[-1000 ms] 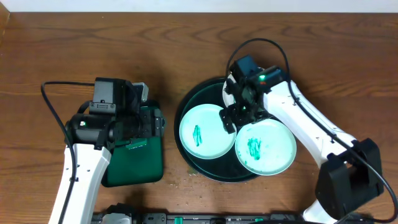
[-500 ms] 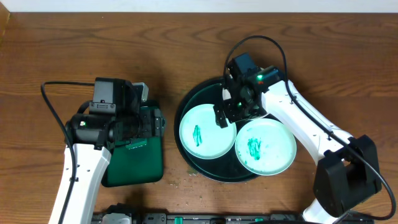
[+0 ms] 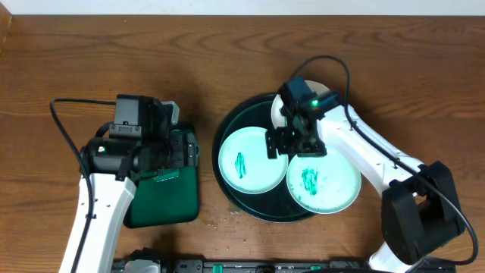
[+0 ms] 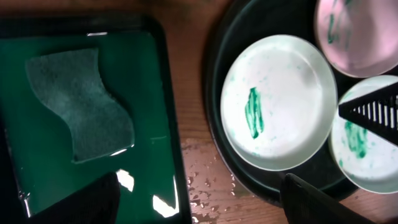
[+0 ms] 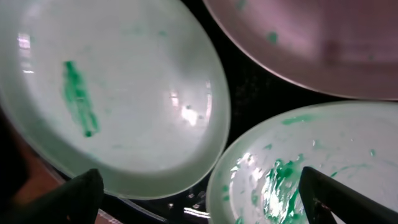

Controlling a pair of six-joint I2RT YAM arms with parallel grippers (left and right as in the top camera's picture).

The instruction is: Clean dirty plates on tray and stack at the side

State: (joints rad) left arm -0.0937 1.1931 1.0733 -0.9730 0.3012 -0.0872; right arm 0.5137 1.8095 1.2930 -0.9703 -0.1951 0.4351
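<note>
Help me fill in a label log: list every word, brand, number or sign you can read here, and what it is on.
None: no readable text in any view.
The plates, the round tray, the small tray and the cloth carry no writing.
The green marks on the plates are smears, not letters.
</note>
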